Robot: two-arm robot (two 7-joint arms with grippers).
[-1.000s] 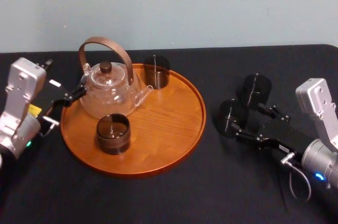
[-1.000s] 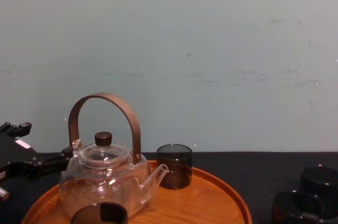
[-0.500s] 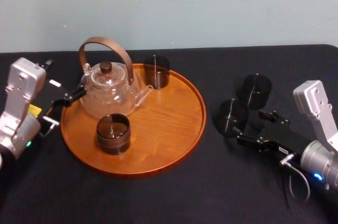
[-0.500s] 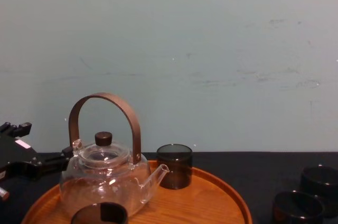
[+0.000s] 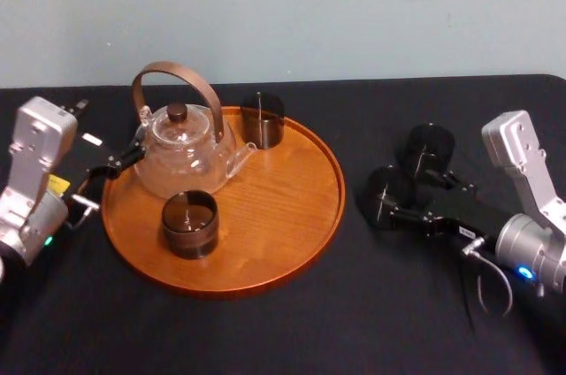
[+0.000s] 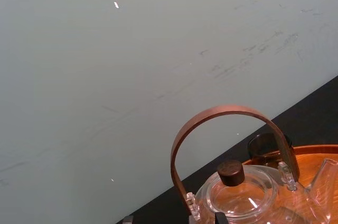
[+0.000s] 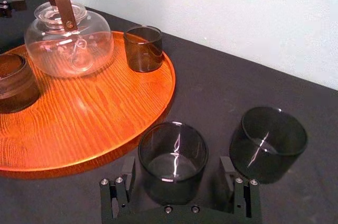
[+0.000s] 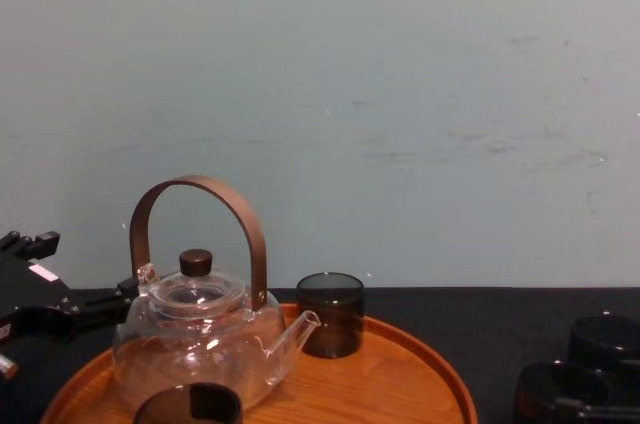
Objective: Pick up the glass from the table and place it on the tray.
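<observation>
Right gripper (image 7: pixel 177 174): fingers open, straddling the near glass (image 7: pixel 172 152), which stands on the counter (image 5: pixel 371 304) beside the tray (image 5: pixel 339 189). Grasp, lift and placement all pending. Left gripper (image 5: pixel 124 158) idle at the tray's left.

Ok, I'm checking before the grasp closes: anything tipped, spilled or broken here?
Nothing stands out. The teapot and all four glasses stand upright, no spill on tray or table; the right hand straddles one, open.
</observation>
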